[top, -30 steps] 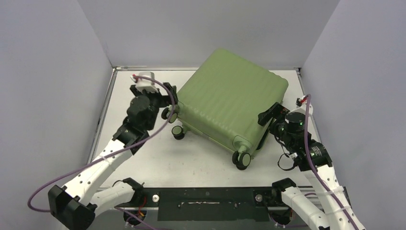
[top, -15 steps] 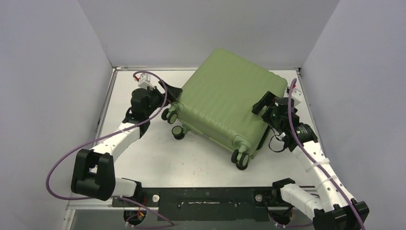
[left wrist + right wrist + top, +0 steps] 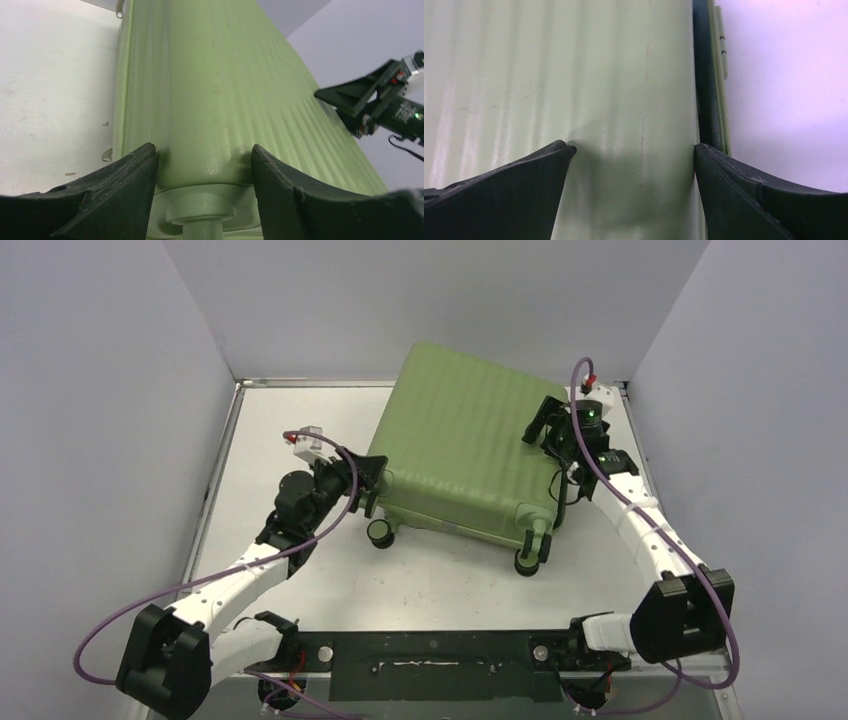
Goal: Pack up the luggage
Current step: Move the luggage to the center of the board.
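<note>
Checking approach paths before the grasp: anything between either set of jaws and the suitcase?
Nothing visible. The left gripper has its jaws either side of the near-left wheel corner of the luggage. The right gripper holds its jaws wide over the far-right edge, with only bare shell between them.

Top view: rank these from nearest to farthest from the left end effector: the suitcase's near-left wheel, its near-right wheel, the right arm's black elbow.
1. The near-left wheel, right beside the left end effector at the left corner of the suitcase.
2. The near-right wheel, across the suitcase's near edge.
3. The black elbow of the right arm, far right, near the bases.
</note>
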`<state>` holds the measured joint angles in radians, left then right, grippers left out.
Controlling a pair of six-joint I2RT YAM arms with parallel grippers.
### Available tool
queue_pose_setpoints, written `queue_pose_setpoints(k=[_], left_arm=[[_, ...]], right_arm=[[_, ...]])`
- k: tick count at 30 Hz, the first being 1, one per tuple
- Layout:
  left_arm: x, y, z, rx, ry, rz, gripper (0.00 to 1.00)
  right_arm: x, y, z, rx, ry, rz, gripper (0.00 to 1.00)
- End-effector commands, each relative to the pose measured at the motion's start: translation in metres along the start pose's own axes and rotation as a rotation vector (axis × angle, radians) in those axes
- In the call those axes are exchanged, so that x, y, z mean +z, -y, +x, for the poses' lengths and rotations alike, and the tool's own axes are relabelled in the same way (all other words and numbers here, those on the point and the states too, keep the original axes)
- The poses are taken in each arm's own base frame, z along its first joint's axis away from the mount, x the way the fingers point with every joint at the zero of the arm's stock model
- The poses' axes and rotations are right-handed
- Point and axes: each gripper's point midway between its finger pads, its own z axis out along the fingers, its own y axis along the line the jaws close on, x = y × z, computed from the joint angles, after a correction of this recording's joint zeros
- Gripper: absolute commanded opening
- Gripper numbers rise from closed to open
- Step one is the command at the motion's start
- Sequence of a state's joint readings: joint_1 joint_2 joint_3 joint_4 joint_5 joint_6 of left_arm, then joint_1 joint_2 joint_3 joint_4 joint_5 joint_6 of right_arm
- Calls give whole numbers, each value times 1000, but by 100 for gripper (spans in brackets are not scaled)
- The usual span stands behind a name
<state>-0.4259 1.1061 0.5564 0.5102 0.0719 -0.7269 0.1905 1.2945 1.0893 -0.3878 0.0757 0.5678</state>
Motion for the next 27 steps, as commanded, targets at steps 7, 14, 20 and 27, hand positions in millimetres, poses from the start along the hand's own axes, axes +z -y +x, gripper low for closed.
queue_pose_setpoints(k=[7,14,20,27], left_arm=[[-43,67,91,93,-245,155,55],[-42,76,98,138,-211,120,76],[-63,52,48,229,-91,-55,95],[-100,35,-26,352,73,-227,97]], right_arm=[[33,-132,74,-370,-240,-380,89],[42,-195,74,-437,-283,-462,90],[-6,-205,-15,-344,-44,-392,95],[-108,-219,-46,-334,145,-487,96]])
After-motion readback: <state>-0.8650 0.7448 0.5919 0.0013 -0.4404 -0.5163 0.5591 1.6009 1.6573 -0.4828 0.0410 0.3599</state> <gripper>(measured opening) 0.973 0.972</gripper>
